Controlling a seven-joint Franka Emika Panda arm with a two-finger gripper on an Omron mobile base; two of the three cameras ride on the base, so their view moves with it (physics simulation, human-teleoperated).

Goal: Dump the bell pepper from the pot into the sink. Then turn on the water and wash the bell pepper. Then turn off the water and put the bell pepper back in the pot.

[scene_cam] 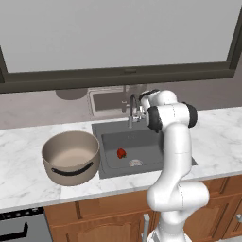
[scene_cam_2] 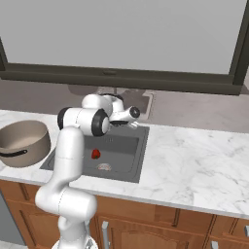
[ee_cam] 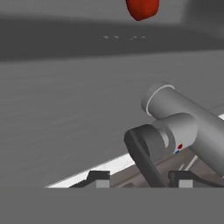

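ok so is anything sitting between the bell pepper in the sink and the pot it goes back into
Nothing visible. The bell pepper lies on the sink floor; the pot stands open on the counter just left of the basin, only the sink's wall between them.

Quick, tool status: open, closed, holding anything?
Tool: open, tips apart on either side of the faucet lever, gripping nothing.

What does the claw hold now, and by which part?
Nothing. The claw is open, its tips either side of the faucet's dark lever, not touching it. The bell pepper lies in the sink.
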